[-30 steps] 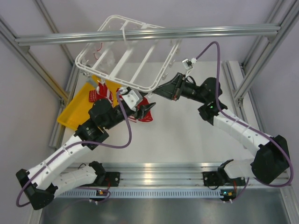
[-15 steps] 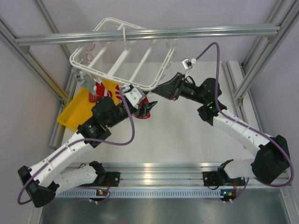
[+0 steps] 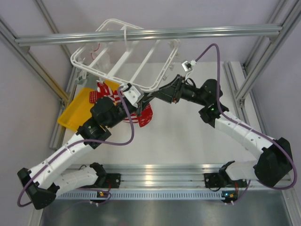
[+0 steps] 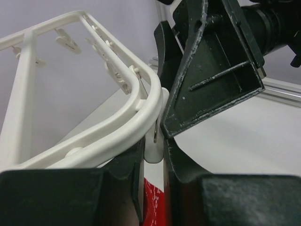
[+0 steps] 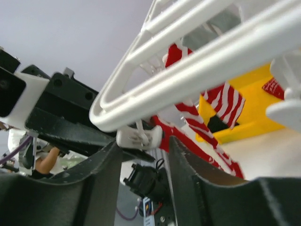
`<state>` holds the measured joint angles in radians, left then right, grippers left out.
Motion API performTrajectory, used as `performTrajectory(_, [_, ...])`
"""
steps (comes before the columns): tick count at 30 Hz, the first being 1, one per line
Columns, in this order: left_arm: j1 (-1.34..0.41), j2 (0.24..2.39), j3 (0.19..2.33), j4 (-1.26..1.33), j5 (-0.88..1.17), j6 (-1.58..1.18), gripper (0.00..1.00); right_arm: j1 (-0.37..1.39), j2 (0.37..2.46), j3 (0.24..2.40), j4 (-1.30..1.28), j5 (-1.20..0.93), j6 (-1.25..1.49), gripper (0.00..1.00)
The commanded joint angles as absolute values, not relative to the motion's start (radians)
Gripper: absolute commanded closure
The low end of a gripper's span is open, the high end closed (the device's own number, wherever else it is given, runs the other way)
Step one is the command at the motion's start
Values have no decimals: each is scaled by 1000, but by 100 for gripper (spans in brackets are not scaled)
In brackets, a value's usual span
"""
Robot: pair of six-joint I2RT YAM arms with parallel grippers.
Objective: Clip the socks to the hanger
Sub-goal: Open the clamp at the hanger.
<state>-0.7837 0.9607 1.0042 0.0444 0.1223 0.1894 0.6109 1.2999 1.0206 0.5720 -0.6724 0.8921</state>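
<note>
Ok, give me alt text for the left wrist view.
Two dark left fingers sit either side of a small white clip hanging from the rounded corner of the white drying hanger, with a red sock visible beyond them lower down. The right arm's black fingers reach in from the upper right to that same corner.

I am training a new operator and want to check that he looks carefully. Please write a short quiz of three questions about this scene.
1. True or false: the large white plastic drying hanger lies flat on the table.
2. In the right wrist view, what sits between the fingers of the right gripper? A) a small white clip B) a blue pen C) a metal spoon
3. Where do the spare red fabric socks lie?

Key:
1. False. It hangs tilted from the grey aluminium beam.
2. A.
3. In the yellow plastic tray.
</note>
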Motion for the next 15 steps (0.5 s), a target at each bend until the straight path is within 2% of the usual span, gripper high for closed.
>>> performTrajectory(1, [-782,917,1011,137,118,173,100,591,1267,1026,499,-700,894,55])
performTrajectory(2, [-782,911,1009,130,120,176,100,571,1267,1025,485,-695,911,51])
performTrajectory(4, [-782,907,1003,121,118,175,100,555,1266,1022,482,-686,928,49])
performTrajectory(8, [-782,905,996,120,130,181,100,545,1269,1026,515,-690,962,57])
performTrajectory(10, [-782,907,991,118,132,184,100,545,1276,1032,544,-712,976,56])
performTrajectory(15, [-782,911,986,117,130,189,100,545,1269,1043,607,-767,985,42])
